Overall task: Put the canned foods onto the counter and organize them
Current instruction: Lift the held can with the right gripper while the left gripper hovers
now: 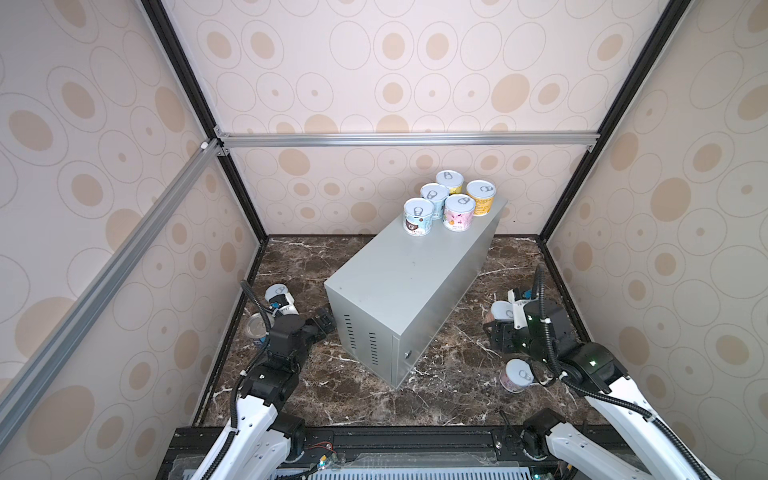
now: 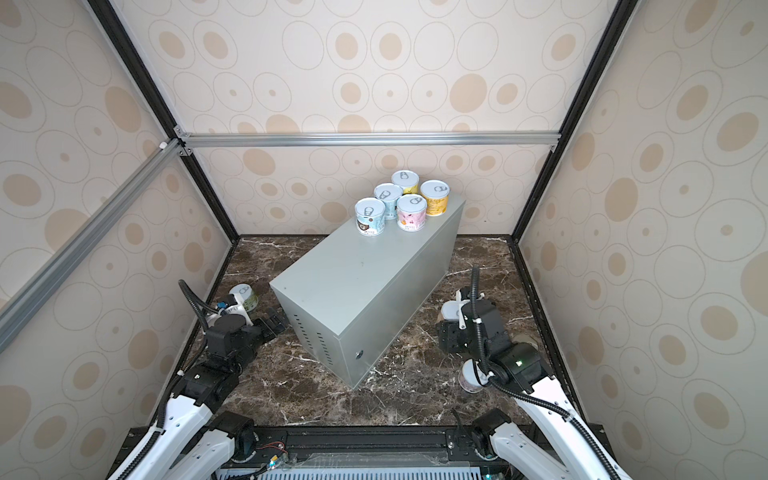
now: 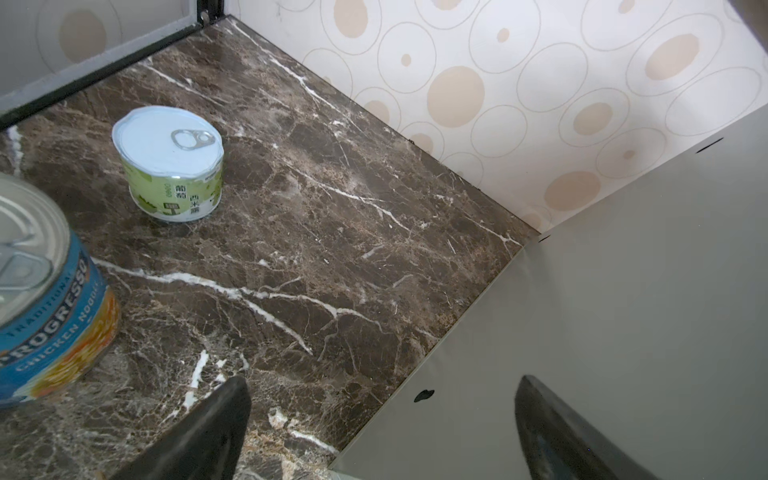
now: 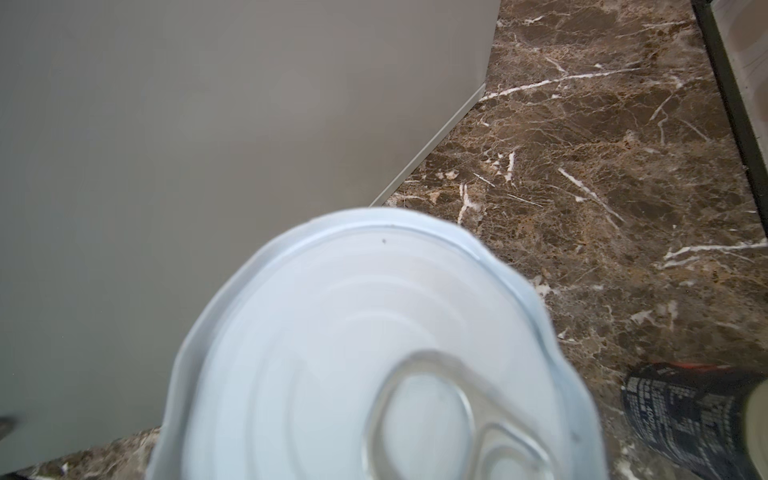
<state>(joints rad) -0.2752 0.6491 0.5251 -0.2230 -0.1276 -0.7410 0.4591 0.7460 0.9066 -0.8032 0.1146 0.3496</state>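
The counter [image 1: 407, 286] is a tall grey metal box in the middle of the marble floor, and several short cans [image 1: 457, 212] stand grouped at its far end. My right gripper [image 1: 498, 320] is beside the counter's right wall, shut on a short pale-lidded can [image 4: 353, 353]; that lid hides its fingers in the right wrist view. My left gripper [image 3: 382, 382] stands open and empty at the counter's left wall [image 3: 623, 311]. A green-labelled can [image 3: 170, 162] and a blue Progresso can [image 3: 45, 291] stand on the floor to its left. A pinkish can [image 1: 515, 376] stands under my right arm.
A dark navy can [image 4: 685, 419] stands on the marble floor [image 1: 374, 399] close to the held can. Papered walls with black frame posts [image 1: 245, 208] close in the floor on three sides. The counter's near half [image 1: 386, 274] carries nothing.
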